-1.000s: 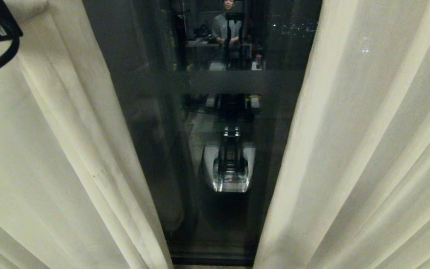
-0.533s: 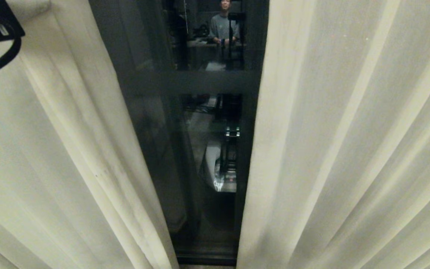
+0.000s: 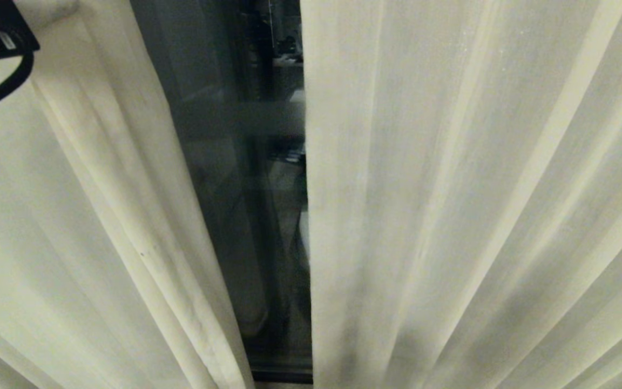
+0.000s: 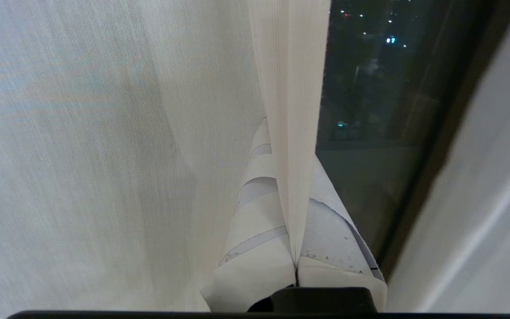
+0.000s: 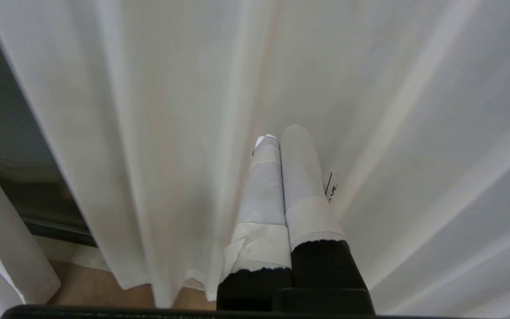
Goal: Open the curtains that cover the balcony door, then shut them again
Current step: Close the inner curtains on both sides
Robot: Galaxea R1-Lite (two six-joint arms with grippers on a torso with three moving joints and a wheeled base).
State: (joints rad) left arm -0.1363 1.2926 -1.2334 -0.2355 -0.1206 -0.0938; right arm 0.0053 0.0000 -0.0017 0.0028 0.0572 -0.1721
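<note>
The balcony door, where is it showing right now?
In the head view, the balcony door shows as a narrow dark strip left of centre, between the two curtains.

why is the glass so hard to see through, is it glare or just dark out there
Head view: the balcony door shows only as a dim, murky strip between the curtains, with faint room reflections on the pane. Left wrist view: it is night outside, black with small city lights, and the fold pinched in the left claw is sharp. Right wrist view: evenly lit fabric, no glare.

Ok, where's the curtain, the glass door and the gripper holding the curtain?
curtain (image 3: pixel 451 189): head view, right panel's pleats.
glass door (image 3: pixel 224 178): head view, pane in the gap.
left gripper (image 4: pixel 296 248): left wrist view, between fingertips pinching the curtain.
</note>
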